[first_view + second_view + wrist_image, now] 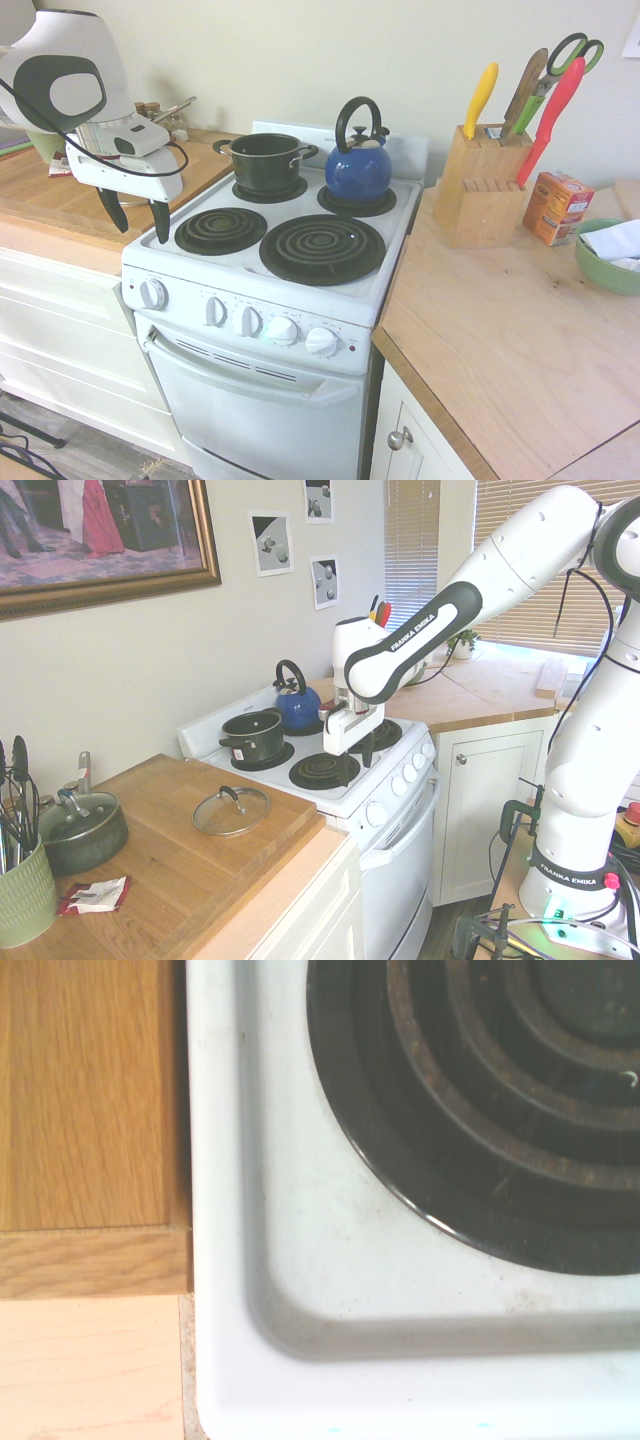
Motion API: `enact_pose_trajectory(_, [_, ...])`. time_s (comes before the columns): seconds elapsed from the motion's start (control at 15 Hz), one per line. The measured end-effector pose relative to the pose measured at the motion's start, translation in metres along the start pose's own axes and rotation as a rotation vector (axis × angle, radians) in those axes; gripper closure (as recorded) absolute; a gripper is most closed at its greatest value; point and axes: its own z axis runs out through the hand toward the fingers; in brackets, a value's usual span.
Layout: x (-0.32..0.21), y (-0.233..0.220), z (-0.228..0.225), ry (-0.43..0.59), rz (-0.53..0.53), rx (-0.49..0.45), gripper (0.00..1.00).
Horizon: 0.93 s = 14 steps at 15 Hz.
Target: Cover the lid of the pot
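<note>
One lid (207, 814) is seen on the wooden board (180, 880), nearest in the second exterior view, with its handle (232, 796) uppermost. It is judged light and rigid, with glass that could slip or chip if knocked; it is best gripped by the raised handle and kept level. Clear glass is edged by a silvery rim, and the handle is dark. Farther off and to the right, the pincer (356, 774) is held over the stove (335, 805), spread wide and with nothing grasped. Beyond, the dark pot (258, 744) is left uncovered.
</note>
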Motion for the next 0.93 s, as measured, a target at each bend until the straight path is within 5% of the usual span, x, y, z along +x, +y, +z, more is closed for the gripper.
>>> enact_pose_trajectory(0.33, [-0.003,-0.026,-0.024,0.046,0.012,0.031,0.00])
enact_pose_trajectory(0.67, [-0.010,-0.136,-0.069,0.089,0.130,0.113,0.00])
enact_pose_trajectory(0.93, [-0.015,-0.219,-0.060,0.079,0.161,0.092,0.00])
